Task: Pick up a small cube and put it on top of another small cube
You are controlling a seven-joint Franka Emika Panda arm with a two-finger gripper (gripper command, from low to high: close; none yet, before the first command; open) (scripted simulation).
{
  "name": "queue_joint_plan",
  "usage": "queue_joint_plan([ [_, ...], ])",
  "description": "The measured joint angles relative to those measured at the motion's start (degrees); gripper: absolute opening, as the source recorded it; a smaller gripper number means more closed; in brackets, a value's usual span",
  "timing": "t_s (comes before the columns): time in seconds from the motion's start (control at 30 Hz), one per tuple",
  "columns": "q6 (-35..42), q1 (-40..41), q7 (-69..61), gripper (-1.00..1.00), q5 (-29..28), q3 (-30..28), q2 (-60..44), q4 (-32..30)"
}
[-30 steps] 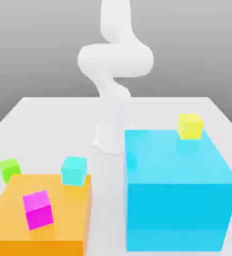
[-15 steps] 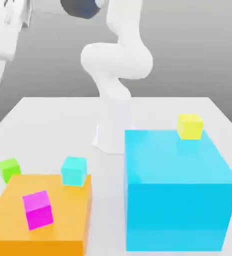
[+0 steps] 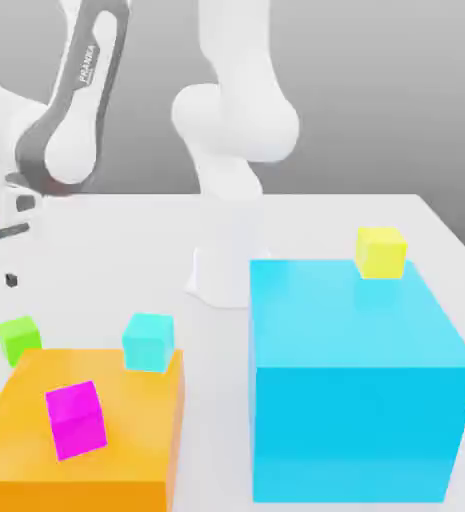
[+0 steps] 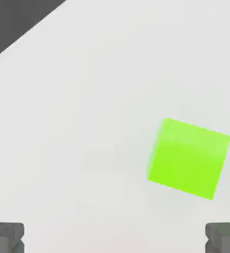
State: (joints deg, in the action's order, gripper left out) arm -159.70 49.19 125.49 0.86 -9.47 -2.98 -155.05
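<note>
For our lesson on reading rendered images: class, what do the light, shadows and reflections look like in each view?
Exterior view: even, soft light; the yellow cube throws a faint reflection on the big cyan block's glossy top. Hand view: the green cube lies brightly lit on the white table, with barely any shadow.

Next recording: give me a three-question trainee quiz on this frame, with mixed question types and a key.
1. True or false: the magenta cube lies on the orange block.
2. Which small cube rests on the big blue block? A) cyan B) yellow C) green
3. Fill in: in the hand view, the cube beyond the open fingertips and lying on the table is ____.

Key: 1 true; 2 B, the yellow cube; 3 green, the green cube.
</note>
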Motion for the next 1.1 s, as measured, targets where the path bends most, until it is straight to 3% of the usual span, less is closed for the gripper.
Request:
queue_joint_plan([
  [0.23,-10.7,4.0,-2.5,0.0,7.6,4.6,-13.8,1.3],
  [0.27,-11.6,4.5,-2.7,-1.0,8.0,5.2,-14.9,1.5],
  [0.5,-11.6,4.5,-2.6,-1.0,7.9,5.1,-14.7,1.5],
  [0.7,-2.5,2.2,1.6,-1.0,2.2,1.7,-3.6,-0.6],
  [0.87,5.9,-4.1,7.9,-1.0,-1.0,5.4,6.8,-2.4],
  [1.1,17.5,-12.0,13.1,-1.0,1.3,13.0,20.9,-4.8],
])
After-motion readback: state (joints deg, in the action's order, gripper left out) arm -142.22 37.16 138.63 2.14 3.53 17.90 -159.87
